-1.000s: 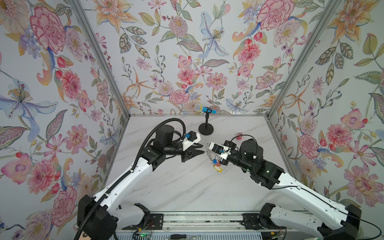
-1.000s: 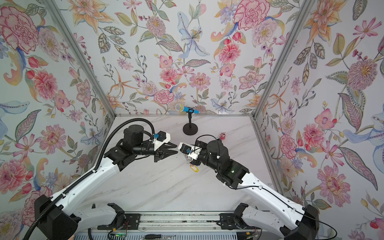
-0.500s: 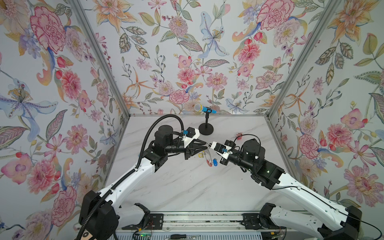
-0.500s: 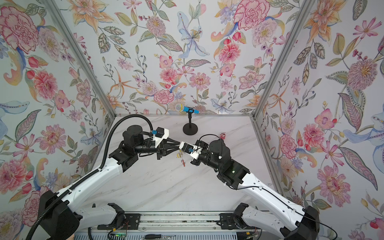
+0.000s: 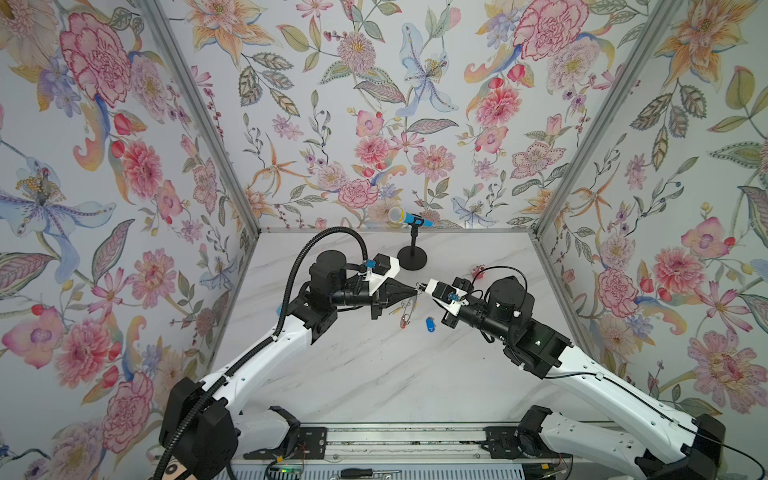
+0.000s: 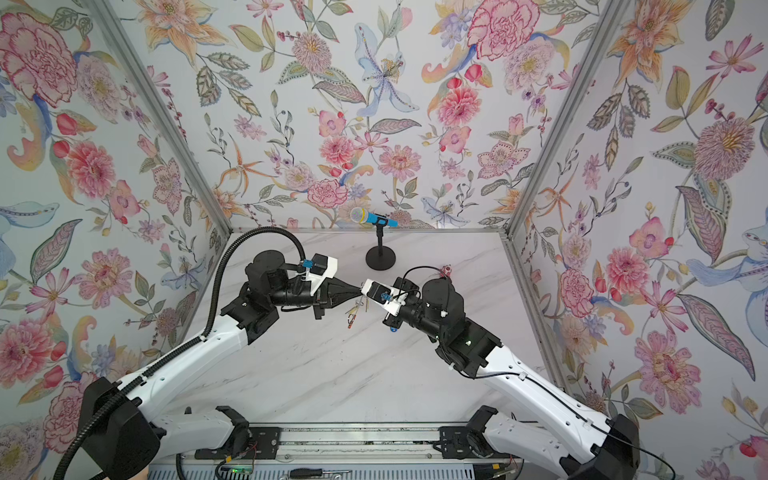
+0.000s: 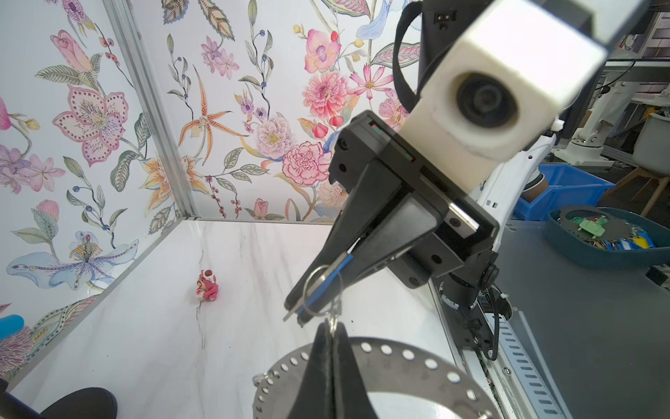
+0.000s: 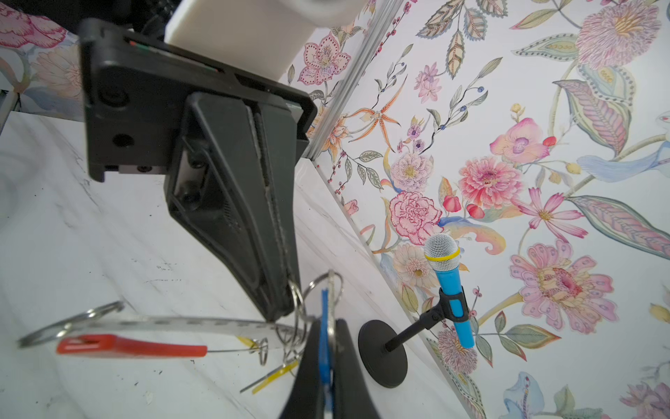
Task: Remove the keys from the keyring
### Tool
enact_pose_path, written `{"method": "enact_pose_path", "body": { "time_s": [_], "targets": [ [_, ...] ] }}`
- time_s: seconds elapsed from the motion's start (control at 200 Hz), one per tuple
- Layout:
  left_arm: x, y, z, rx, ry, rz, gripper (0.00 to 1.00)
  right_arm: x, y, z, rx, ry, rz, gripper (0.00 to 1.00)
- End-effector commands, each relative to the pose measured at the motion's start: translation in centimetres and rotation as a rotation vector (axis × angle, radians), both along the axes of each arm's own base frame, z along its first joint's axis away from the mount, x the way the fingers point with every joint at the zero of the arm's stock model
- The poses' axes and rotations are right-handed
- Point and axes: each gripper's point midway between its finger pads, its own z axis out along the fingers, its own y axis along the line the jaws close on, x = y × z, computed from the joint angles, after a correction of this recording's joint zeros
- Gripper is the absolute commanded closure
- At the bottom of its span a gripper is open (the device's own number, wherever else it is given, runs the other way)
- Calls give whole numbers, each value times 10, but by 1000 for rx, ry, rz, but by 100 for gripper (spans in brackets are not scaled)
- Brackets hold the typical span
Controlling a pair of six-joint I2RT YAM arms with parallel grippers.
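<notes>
Both grippers meet tip to tip above the table's middle. My left gripper (image 5: 414, 291) (image 7: 330, 327) is shut on a small split ring (image 7: 333, 320) that hangs from the keyring (image 7: 398, 359), a flat perforated grey hoop. My right gripper (image 5: 421, 286) (image 8: 326, 324) is shut on a key's blue tag (image 8: 325, 308), which is linked to the same cluster of rings. The hoop hangs below both tips (image 5: 405, 312) (image 6: 354, 316). A red tag (image 8: 127, 346) and a yellow tag (image 8: 275, 373) dangle from it. A loose blue tag (image 5: 430, 324) lies on the table under the right gripper.
A toy microphone (image 5: 409, 218) on its round black base (image 5: 412, 257) stands at the back centre. A small red-pink toy figure (image 5: 477, 272) (image 7: 207, 286) sits at the back right. Flowered walls close in the marble table (image 5: 374, 374) on three sides.
My left gripper moved right to meet the right gripper and closed its jaws on the small ring. The right gripper lifted slightly with its blue tag.
</notes>
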Motion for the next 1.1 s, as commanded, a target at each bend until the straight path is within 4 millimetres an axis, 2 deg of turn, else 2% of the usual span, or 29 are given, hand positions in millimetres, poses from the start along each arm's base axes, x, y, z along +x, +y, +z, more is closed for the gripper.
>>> {"method": "enact_pose_path", "body": {
  "time_s": [0.0, 0.17, 0.345, 0.5, 0.596, 0.731, 0.911, 1.011, 1.096],
  "targets": [
    [-3, 0, -5, 16, -7, -3, 100, -5, -3, 15, 59, -20, 14, 100],
    [1, 1, -11, 86, -22, 10, 100, -3, -3, 12, 23, -15, 9, 100],
    [2, -1, -25, 234, -56, -2, 100, 7, 1, -8, -119, 0, -23, 100],
    [3, -6, -29, 301, -73, -16, 100, 16, 9, -28, -238, 2, -52, 100],
    [5, -9, -34, 339, -73, -22, 100, 20, 12, -32, -274, -8, -69, 100],
    [4, -16, -33, 345, -75, -39, 100, 28, 14, -41, -333, -24, -103, 100],
    [1, -23, -18, 276, -77, -72, 100, 40, 10, -60, -420, -30, -171, 100],
    [4, -19, -14, 241, -72, -57, 100, 41, 5, -65, -427, -32, -188, 100],
    [8, -13, -14, 228, -60, -40, 95, 38, 3, -66, -408, -22, -183, 100]
  ]
}}
